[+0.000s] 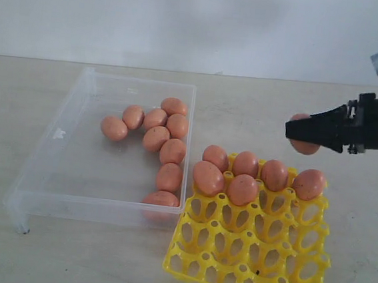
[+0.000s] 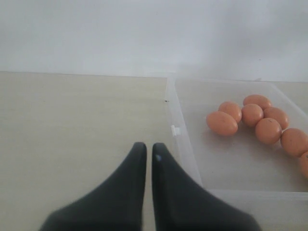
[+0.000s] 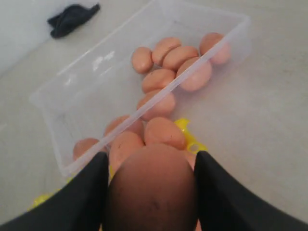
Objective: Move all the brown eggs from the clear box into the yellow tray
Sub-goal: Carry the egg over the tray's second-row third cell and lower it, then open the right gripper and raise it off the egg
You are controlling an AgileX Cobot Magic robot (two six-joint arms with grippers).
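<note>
Over the yellow tray (image 1: pixel 252 254) far edge | right jaws pinching one brown egg (image 1: pixel 305 148) | left jaws pressed together, empty, above counter (image 2: pixel 72 134) beside clear box (image 2: pixel 231 159)

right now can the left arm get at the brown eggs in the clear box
Probably yes. The left gripper, shut and empty, sits just outside the clear box's low wall; the box has no lid and nothing covers the brown eggs.
</note>
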